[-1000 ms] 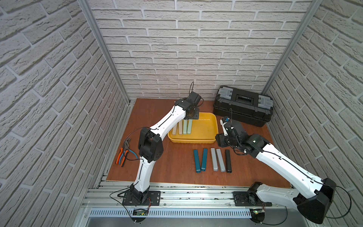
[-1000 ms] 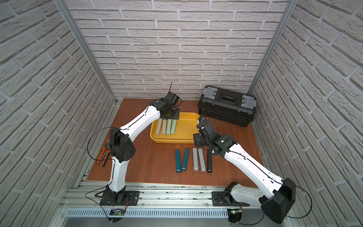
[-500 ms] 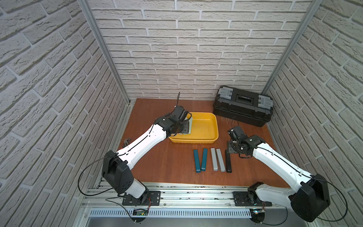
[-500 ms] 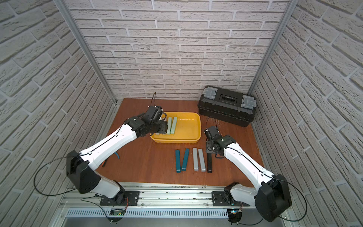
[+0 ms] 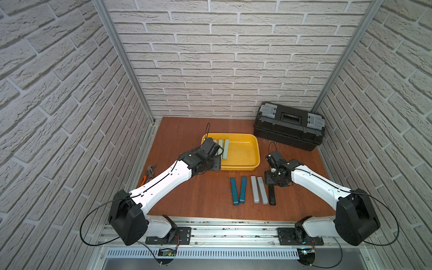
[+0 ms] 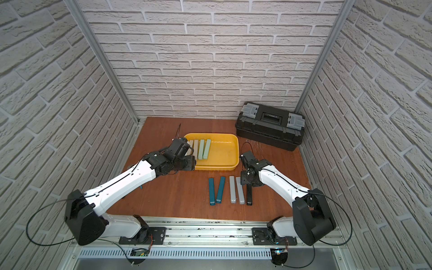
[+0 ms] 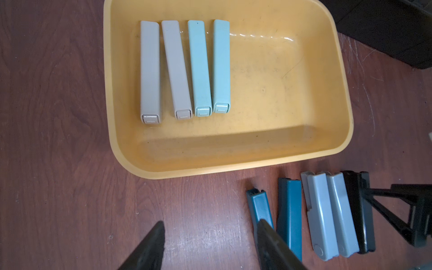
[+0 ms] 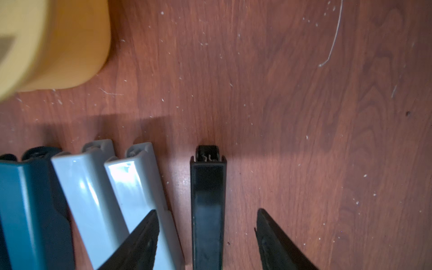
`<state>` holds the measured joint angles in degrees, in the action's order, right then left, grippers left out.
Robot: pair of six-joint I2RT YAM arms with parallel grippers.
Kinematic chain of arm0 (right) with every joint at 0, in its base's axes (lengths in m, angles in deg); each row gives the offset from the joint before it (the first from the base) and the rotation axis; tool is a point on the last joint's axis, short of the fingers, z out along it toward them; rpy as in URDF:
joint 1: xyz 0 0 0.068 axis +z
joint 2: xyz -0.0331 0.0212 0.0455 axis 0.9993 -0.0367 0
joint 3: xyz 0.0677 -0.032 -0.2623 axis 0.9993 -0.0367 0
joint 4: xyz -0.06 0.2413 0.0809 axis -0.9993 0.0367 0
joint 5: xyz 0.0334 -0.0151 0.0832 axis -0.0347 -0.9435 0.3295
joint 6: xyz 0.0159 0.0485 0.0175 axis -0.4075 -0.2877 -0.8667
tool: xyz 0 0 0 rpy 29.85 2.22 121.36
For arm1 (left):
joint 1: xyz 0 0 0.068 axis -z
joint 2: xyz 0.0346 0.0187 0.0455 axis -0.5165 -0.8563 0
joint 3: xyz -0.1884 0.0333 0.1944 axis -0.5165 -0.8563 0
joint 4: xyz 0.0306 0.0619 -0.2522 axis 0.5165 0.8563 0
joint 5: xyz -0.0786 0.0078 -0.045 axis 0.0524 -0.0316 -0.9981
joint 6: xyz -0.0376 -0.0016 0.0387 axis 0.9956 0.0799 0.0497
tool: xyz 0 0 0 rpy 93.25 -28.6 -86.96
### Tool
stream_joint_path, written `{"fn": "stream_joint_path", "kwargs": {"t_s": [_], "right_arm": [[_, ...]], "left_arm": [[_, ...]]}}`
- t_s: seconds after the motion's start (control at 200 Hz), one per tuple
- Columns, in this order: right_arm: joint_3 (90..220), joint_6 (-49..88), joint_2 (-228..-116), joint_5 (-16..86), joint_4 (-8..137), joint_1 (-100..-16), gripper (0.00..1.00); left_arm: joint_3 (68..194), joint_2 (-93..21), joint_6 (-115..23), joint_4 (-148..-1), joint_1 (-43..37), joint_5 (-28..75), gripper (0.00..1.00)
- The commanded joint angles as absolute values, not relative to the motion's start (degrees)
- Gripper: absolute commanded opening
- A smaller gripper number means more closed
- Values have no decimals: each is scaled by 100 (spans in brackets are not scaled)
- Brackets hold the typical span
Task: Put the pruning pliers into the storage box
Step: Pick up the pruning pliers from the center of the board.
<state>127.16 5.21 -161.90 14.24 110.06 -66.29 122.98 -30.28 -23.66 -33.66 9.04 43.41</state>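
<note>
Front of desk [image 5: 198, 198]: row of 5: 2 teal pliers [image 5: 234, 190], 2 grey pliers [image 5: 255, 189], 1 black pliers [image 8: 207, 198]. Right fingers [image 8: 142, 243] spread, straddling black pliers, gap each side. Left fingers [image 7: 149, 247] released, empty, over desk just before storage box [image 5: 238, 167]. Box holds 2 beige pliers [image 7: 150, 70], 2 mint pliers [image 7: 199, 67], side by side. Black toolbox [image 5: 288, 131] rearmost.

White brick walls [image 5: 233, 58], reddish wooden tabletop [image 5: 198, 198], aluminium corner posts [image 5: 124, 58]
</note>
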Motion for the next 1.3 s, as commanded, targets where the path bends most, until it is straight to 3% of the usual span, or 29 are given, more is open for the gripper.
{"fn": "stream_joint_path", "kwargs": {"t_s": [0.0, 0.345, 0.775, 0.84, 0.935, 1.295], "right_arm": [[12575, 280, -16180, 1400, 10950, -6642, 66], [12398, 388, -16599, 1737, 10686, -6835, 60], [12253, 551, -17006, 2182, 10369, -7023, 44], [12247, 549, -17015, 2194, 10359, -7023, 40], [12223, 526, -16982, 2151, 10376, -7023, 26], [12589, 651, -16501, 1861, 11015, -7023, 24]], "left_arm": [[12165, -2929, -2288, -3616, 850, 4252, 63], [12042, -2881, -2263, -3665, 785, 4205, 63], [11925, -2842, -2193, -3697, 698, 4205, 63], [11925, -2830, -2202, -3698, 679, 4205, 63], [11917, -2800, -2194, -3692, 661, 4205, 63], [11864, -2788, -2183, -3697, 565, 4199, 63]]}}
